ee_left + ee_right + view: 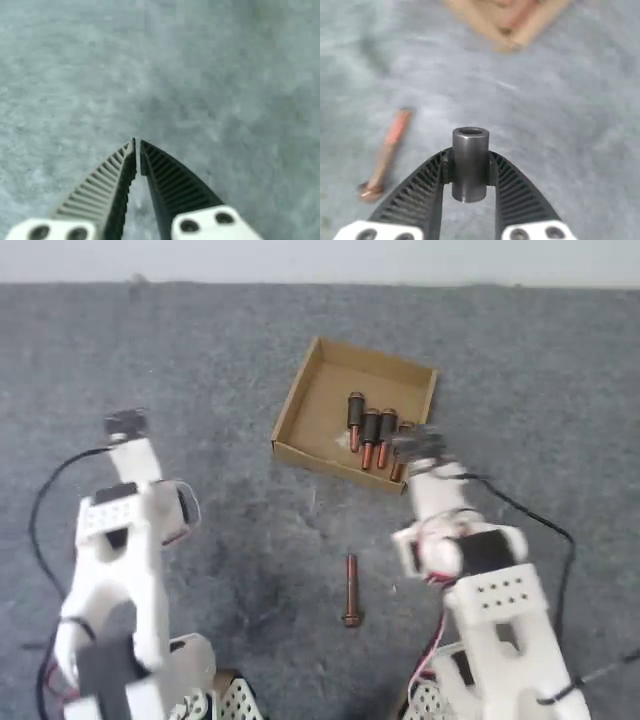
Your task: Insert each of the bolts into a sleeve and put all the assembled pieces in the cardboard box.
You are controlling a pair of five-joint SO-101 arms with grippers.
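Observation:
My right gripper (470, 156) is shut on a dark upright sleeve (470, 167), held above the grey carpet. In the high view it (418, 447) hangs by the front right edge of the cardboard box (318, 405). A loose copper bolt (350, 590) lies on the carpet in front of the box, between the two arms; the right wrist view shows this bolt (387, 150) to one side of the sleeve. Several assembled pieces (370, 432) lie in the box. My left gripper (136, 146) is shut on nothing over bare carpet, at the left of the table (126, 424).
Grey carpet covers the whole table. A corner of the box (507, 22) appears beyond the sleeve in the right wrist view. Both arm bases stand at the near edge, with cables trailing beside them.

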